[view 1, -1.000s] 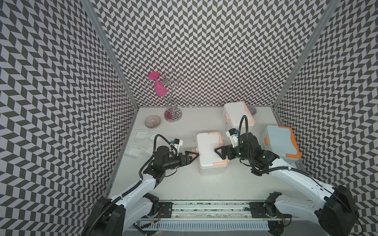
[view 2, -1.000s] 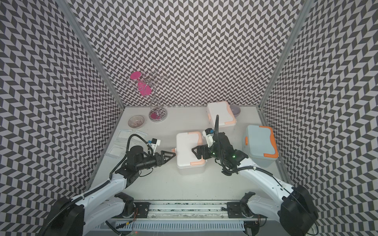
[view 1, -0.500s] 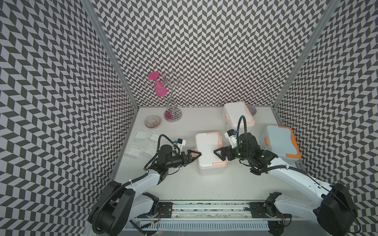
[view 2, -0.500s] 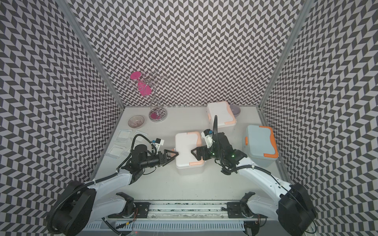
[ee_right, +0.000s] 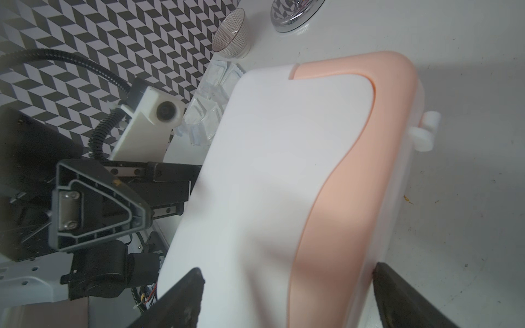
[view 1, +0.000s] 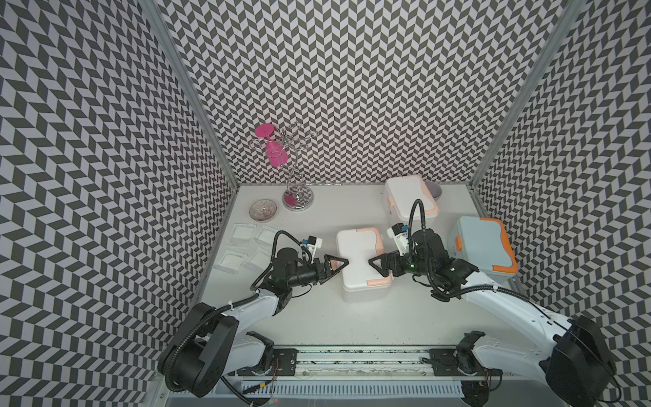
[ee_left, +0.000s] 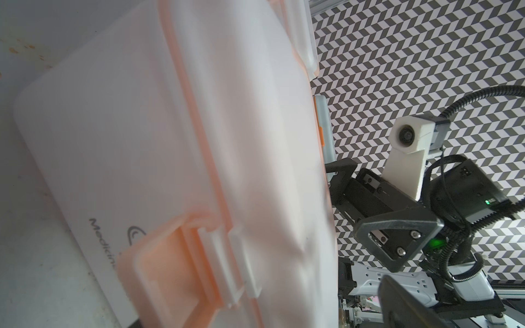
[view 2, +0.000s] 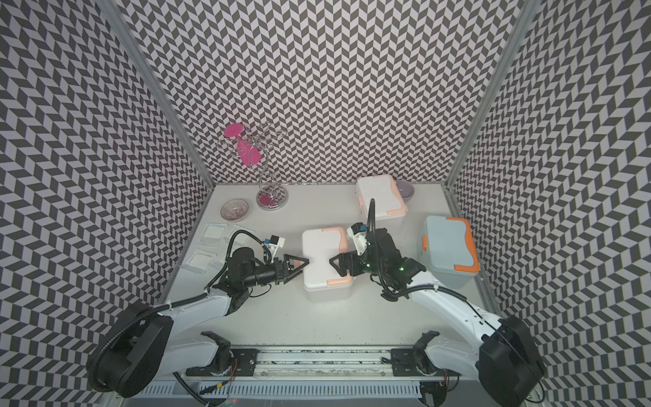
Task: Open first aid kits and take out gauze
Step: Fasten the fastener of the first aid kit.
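Three first aid kits stand with lids down: a white one with peach trim (view 1: 363,264) in the middle, another white one (view 1: 408,197) at the back, and a pale blue one with orange trim (view 1: 482,250) on the right. My left gripper (view 1: 341,269) is open at the middle kit's left edge, one finger over the lid and one by the peach latch (ee_left: 159,269). Open too, my right gripper (view 1: 374,266) straddles the same kit's peach right edge (ee_right: 355,170). Several gauze pads (view 1: 243,234) lie by the left wall.
A ribbed glass bowl (view 1: 263,210) and a chrome stand with a pink glass (view 1: 297,201) stand at the back left. A grey bowl (view 1: 435,190) sits behind the back kit. Patterned walls close in three sides.
My left gripper has slid right, up to and over the middle kit's left edge. The right gripper and the kits have hardly moved.
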You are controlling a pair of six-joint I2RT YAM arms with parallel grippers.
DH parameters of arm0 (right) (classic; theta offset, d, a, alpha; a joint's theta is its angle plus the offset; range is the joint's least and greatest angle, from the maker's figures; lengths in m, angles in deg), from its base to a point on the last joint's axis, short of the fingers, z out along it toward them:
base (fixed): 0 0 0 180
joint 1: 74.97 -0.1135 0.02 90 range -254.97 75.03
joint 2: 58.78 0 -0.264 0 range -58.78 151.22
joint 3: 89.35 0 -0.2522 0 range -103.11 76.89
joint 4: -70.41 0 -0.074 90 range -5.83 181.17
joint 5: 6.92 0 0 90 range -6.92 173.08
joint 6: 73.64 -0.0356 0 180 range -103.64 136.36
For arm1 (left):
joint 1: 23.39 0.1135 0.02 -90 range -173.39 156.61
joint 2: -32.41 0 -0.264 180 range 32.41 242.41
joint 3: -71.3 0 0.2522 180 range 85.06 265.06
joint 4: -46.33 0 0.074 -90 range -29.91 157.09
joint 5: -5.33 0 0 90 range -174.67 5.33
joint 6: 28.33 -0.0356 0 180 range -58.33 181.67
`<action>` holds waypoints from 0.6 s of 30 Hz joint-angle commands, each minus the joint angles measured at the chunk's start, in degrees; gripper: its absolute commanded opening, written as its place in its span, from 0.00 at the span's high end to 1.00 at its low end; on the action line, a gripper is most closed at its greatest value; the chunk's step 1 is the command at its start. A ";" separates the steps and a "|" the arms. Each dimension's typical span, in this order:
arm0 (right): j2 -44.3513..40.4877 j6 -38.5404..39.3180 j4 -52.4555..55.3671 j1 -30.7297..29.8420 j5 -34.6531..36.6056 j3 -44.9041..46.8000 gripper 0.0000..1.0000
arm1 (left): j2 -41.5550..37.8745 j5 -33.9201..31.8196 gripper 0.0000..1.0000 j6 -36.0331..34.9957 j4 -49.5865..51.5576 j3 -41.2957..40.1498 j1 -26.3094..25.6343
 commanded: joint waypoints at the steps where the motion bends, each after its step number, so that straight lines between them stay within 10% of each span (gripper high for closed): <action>1: -0.36 0.52 -2.87 -0.24 -1.68 0.67 0.09 | -1.90 1.69 0.01 1.59 -4.32 1.54 0.10; 18: -0.41 0.19 -3.22 -0.24 -1.73 1.54 0.09 | -6.76 1.01 0.01 1.29 0.38 0.45 1.86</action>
